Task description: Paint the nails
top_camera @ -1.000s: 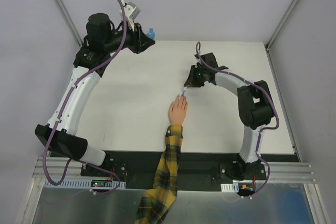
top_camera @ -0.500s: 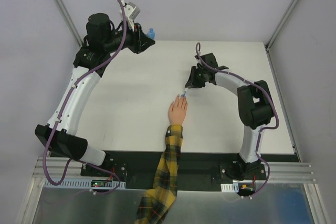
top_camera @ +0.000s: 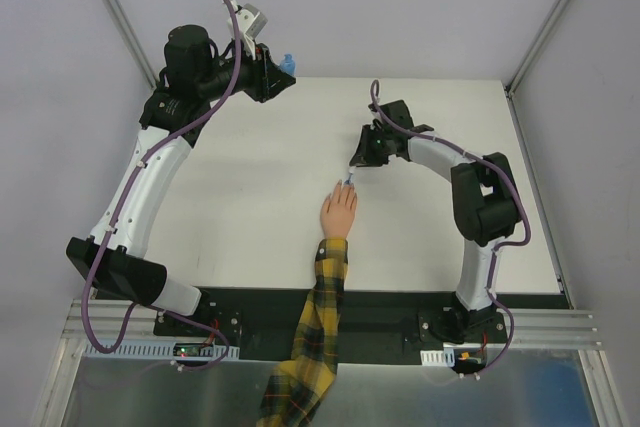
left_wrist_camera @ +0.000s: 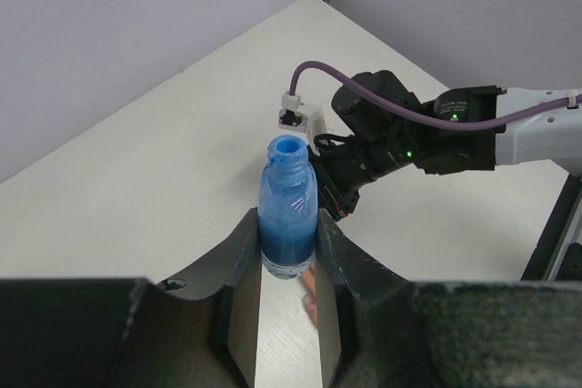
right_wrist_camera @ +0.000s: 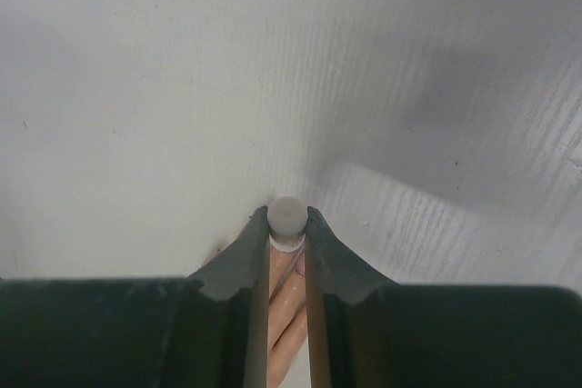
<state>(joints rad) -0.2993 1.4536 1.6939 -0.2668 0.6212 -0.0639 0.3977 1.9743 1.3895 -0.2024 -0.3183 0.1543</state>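
A small peach hand in a yellow-black plaid sleeve lies palm down on the white table. Its nails at the fingertips are small but can be made out from above. My right gripper is shut on a white cap and hangs directly over the peach fingers. The cap's brush end points down at the fingertips. At the table's far left my left gripper is shut on an open blue bottle, held upright off the table.
Grey walls and frame posts close in the table at the back and sides. Both arm bases sit on the black rail at the near edge, with the sleeve crossing it between them.
The right gripper with the cap has barely moved over the fingertips. The left arm and the hand stay put.
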